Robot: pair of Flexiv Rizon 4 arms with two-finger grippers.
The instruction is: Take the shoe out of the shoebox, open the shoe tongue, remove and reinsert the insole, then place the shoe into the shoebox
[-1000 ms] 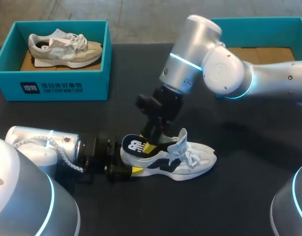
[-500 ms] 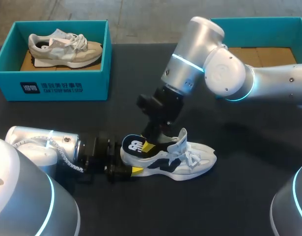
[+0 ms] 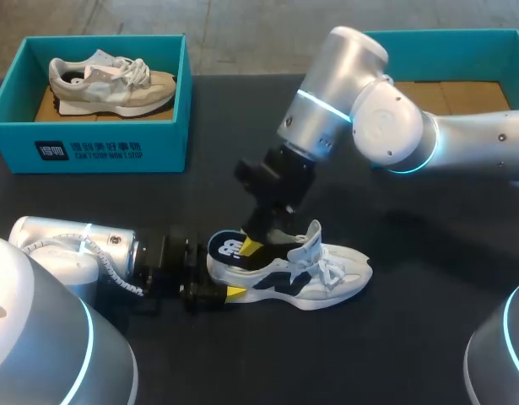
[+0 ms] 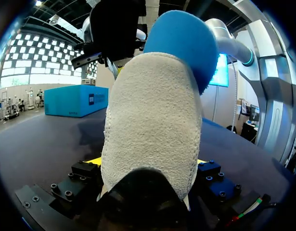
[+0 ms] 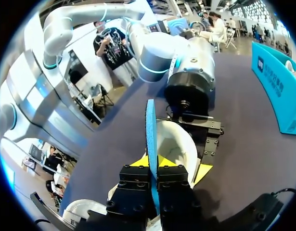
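the shoe (image 3: pixel 314 277) lies on the dark table (image 3: pixel 411 337).

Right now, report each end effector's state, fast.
Left end effector: closed on the shoe, at its heel.
Right end effector: closed on the insole.

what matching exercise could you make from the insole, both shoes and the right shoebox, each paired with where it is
Things:
1 insole
2 beige shoe
3 white shoe
4 right shoebox

Places:
A inside the left shoebox
B on the table, heel gripped by the left end effector
C pinched in the right end effector, at the white shoe's opening
D at the table's far right, behind the right arm

Pairs: 1-C, 2-A, 3-B, 4-D
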